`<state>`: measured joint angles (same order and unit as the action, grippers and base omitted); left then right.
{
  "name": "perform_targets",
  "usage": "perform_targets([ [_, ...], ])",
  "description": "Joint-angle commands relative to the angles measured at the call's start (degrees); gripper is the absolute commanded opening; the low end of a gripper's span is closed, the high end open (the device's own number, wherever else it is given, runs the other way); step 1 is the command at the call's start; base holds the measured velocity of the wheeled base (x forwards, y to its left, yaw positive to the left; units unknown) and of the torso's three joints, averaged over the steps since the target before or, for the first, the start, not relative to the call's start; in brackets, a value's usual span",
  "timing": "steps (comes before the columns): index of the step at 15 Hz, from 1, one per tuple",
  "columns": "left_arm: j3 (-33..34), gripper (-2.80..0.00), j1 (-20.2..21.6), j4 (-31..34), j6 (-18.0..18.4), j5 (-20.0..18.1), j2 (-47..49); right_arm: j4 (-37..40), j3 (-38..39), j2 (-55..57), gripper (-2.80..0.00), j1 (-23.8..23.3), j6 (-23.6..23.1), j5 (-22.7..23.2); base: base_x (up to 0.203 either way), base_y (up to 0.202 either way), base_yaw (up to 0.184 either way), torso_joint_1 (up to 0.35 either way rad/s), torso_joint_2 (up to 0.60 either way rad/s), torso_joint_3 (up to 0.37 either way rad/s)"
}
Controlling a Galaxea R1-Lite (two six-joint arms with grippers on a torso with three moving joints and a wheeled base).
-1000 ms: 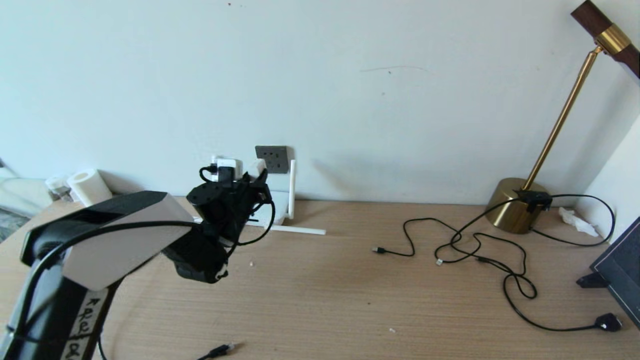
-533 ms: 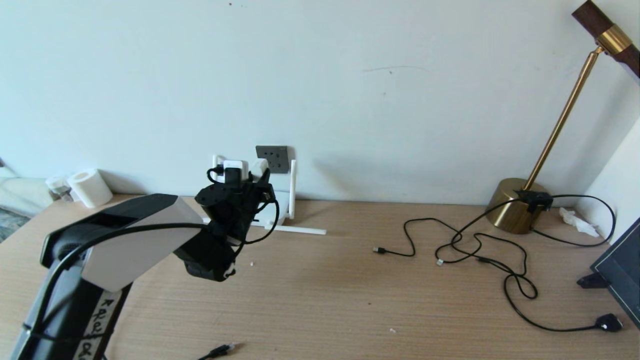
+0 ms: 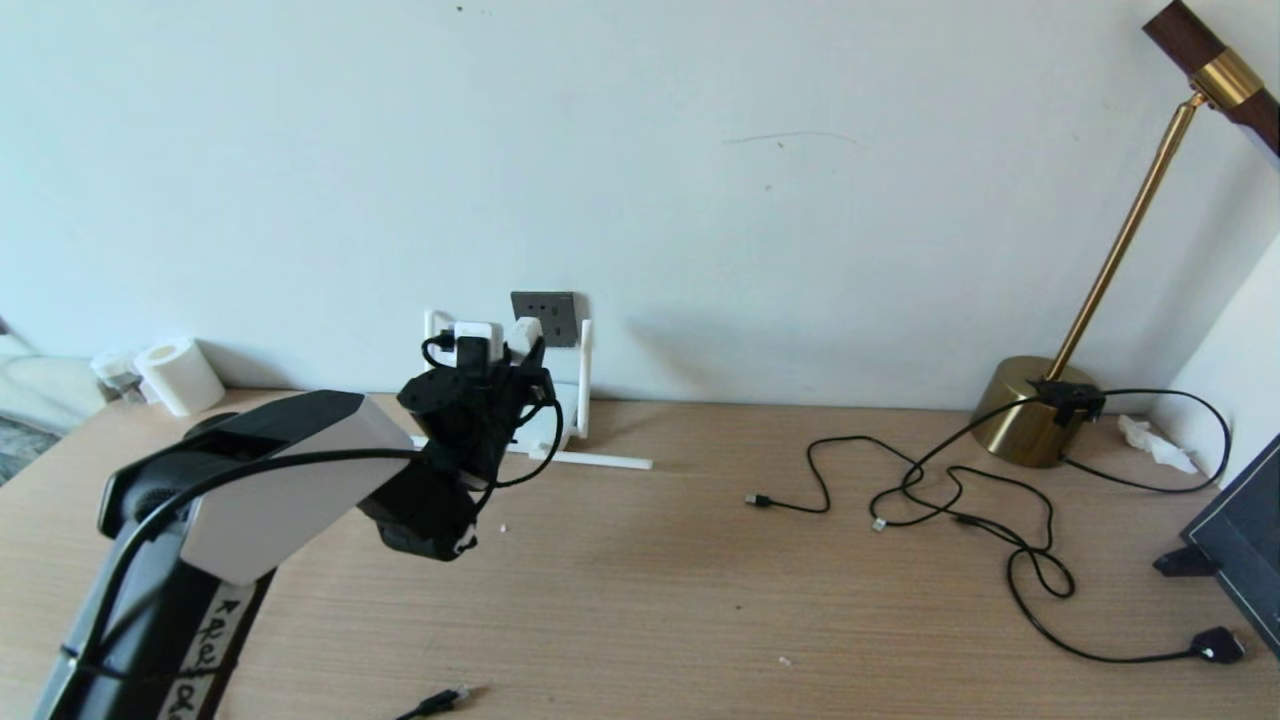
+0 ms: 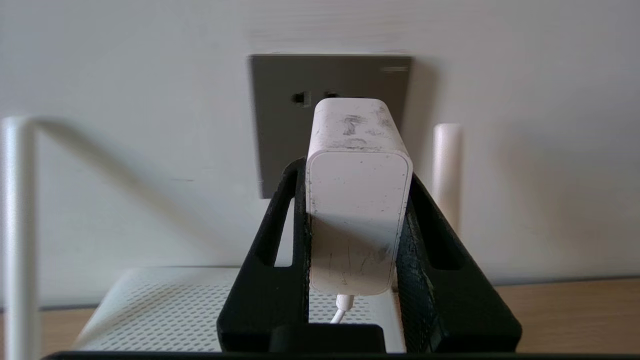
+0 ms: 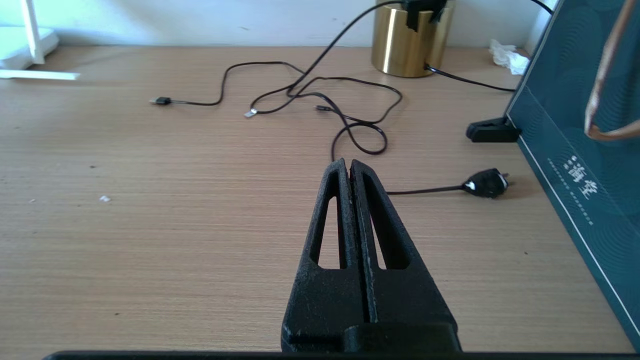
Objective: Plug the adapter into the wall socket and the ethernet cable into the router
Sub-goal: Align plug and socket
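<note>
My left gripper (image 4: 356, 172) is shut on the adapter (image 4: 357, 200), a white block with its thin white cord hanging from the underside. It is held up just in front of the dark grey wall socket (image 4: 280, 125); its front end covers most of the plug holes, so any contact is hidden. In the head view the adapter (image 3: 522, 335) sits just left of and below the wall socket (image 3: 548, 318). The white router (image 4: 165, 305) lies under the gripper against the wall, with antennas (image 3: 585, 380) upright. The ethernet cable's plug (image 3: 440, 702) lies at the table's front edge. My right gripper (image 5: 349, 162) is shut and empty above the table.
One white antenna (image 3: 600, 460) lies flat on the table beside the router. Thin black cables (image 3: 950, 500) loop across the right half toward a brass lamp base (image 3: 1030, 410). A black plug (image 3: 1218, 645) and a dark board (image 3: 1240, 540) sit far right. A paper roll (image 3: 180, 375) stands far left.
My left arm has moved forward and rightward, carrying the adapter closer to the wall socket. Nothing else has moved.
</note>
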<state>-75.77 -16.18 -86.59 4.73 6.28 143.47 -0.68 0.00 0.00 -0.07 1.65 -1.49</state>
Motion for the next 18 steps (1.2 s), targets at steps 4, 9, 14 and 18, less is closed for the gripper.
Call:
perform_targets([
  [4,-2.4,-2.8,0.9,0.7,0.1,-1.6,0.8,0.0,0.0,0.0,-2.8,0.0,0.0,0.0,0.0,0.0,0.0,0.0,0.0,0.0],
  [9,-5.2,-2.8,1.1,2.7,0.1,-1.7,1.5,0.0,0.0,0.0,-2.8,0.0,0.0,0.0,0.0,0.0,0.0,0.0,0.0,0.0],
  [14,-5.4,-2.8,1.4,2.7,0.1,-1.7,2.2,0.0,0.0,0.0,-2.8,0.0,0.0,0.0,0.0,0.0,0.0,0.0,0.0,0.0],
  [18,-5.5,-2.8,1.5,2.7,0.1,-1.7,2.6,0.0,0.0,0.0,-2.8,0.0,0.0,0.0,0.0,0.0,0.0,0.0,0.0,0.0],
])
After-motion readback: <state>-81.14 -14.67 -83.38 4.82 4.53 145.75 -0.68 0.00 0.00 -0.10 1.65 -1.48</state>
